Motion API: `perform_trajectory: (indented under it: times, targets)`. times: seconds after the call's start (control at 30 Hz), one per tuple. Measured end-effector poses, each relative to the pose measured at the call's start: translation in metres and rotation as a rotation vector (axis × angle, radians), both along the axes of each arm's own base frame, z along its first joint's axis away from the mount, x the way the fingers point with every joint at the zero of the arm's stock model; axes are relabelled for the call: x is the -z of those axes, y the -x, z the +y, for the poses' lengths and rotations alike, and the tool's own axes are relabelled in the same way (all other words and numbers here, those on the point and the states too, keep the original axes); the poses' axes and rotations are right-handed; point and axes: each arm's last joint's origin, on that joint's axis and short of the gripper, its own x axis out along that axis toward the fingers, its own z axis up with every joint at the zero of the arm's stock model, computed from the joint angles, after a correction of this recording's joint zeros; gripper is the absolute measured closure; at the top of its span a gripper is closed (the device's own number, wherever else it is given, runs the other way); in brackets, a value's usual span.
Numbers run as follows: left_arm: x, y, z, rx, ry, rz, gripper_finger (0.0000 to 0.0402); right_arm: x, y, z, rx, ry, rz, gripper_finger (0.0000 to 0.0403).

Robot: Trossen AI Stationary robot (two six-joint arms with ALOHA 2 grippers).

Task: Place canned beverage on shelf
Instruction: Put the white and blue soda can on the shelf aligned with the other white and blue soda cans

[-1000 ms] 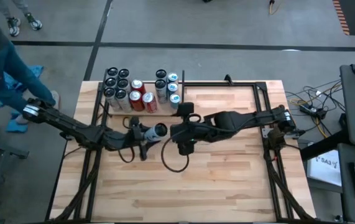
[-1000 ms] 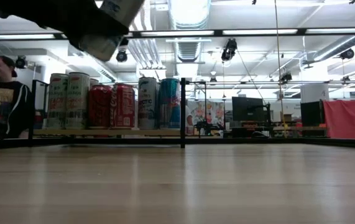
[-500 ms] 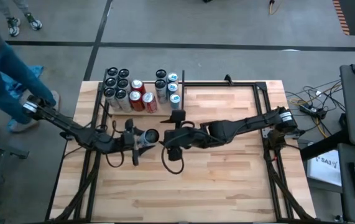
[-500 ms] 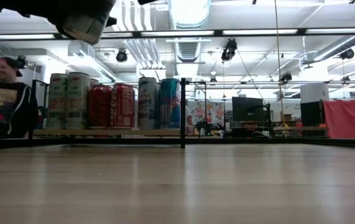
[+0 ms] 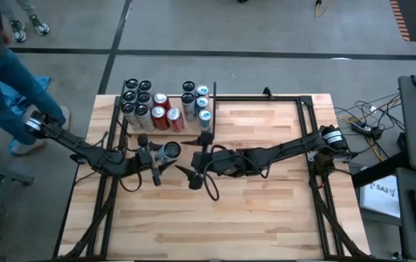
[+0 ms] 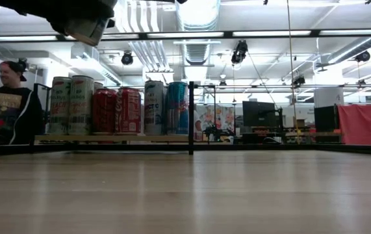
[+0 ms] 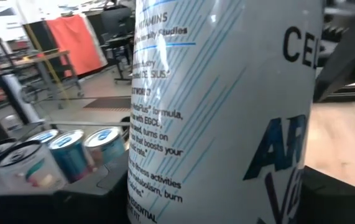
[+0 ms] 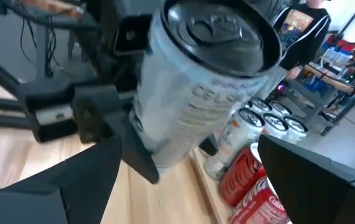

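In the high view, the left gripper (image 5: 162, 153) sits left of the frame's centre, its jaws closed around 1 pale canned beverage (image 5: 169, 151) held tilted above the table (image 5: 266, 211), clear of the wood. The left wrist view is almost filled by that can's white side with blue lettering. The right gripper (image 5: 195, 177) hangs just right of it, near mid-frame, jaws spread wide and holding nothing; its wrist view shows the can's dark top (image 8: 221, 31) between the 2 dark fingers (image 8: 326, 180), not touched by either.

The shelf (image 5: 165, 129) lies in the upper left of the table, a pale panel behind thin black rods. On it I count 14 standing cans, though the tightly packed ones are hard to separate:
- 6 dark-topped cans (image 5: 136, 96) in a block at the left
- 3 red cans (image 5: 165, 115) in the middle
- 5 blue and dark slim cans (image 5: 197, 100) at the right

The low view shows the same row on the shelf at left of centre. A person (image 6: 13, 97) stands at the left edge, beyond the table.
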Motion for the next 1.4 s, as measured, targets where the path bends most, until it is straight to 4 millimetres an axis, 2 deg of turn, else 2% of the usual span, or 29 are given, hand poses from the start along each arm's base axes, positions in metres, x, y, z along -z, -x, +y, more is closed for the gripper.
perform_trajectory:
  times: [0.2, 0.43, 0.6, 0.8, 1.0, 1.13, 1.3, 1.4]
  targets:
    - [0.003, -0.001, 0.0, -0.027, -0.009, 0.016, 0.0173, -0.006, -0.002, -0.001, 0.006, -0.071, -0.087, 0.0038]
    - [0.005, -0.005, -0.001, -0.048, -0.011, 0.012, 0.0173, -0.013, -0.007, -0.011, -0.103, -0.22, -0.2, 0.0038]
    - [0.004, -0.007, -0.002, -0.051, -0.013, 0.016, 0.0173, -0.016, -0.008, -0.017, -0.094, -0.215, -0.23, 0.0038]
    - [0.001, -0.011, -0.004, -0.052, -0.013, -0.012, 0.0173, -0.018, -0.009, -0.025, -0.172, -0.251, -0.248, 0.0038]
    - [0.002, -0.017, -0.005, -0.062, -0.002, -0.043, 0.0173, -0.019, -0.009, -0.024, -0.192, -0.238, -0.256, 0.0041]
    - [0.003, -0.021, -0.007, -0.063, 0.002, -0.051, 0.0173, -0.019, -0.009, -0.025, -0.192, -0.25, -0.258, 0.0075]
    - [0.005, -0.023, -0.008, -0.063, 0.003, -0.05, 0.0173, -0.018, -0.009, -0.025, -0.184, -0.257, -0.252, 0.015]
    - [0.004, -0.024, -0.008, -0.063, 0.007, -0.054, 0.0155, -0.018, -0.009, -0.025, -0.185, -0.26, -0.253, 0.0159]
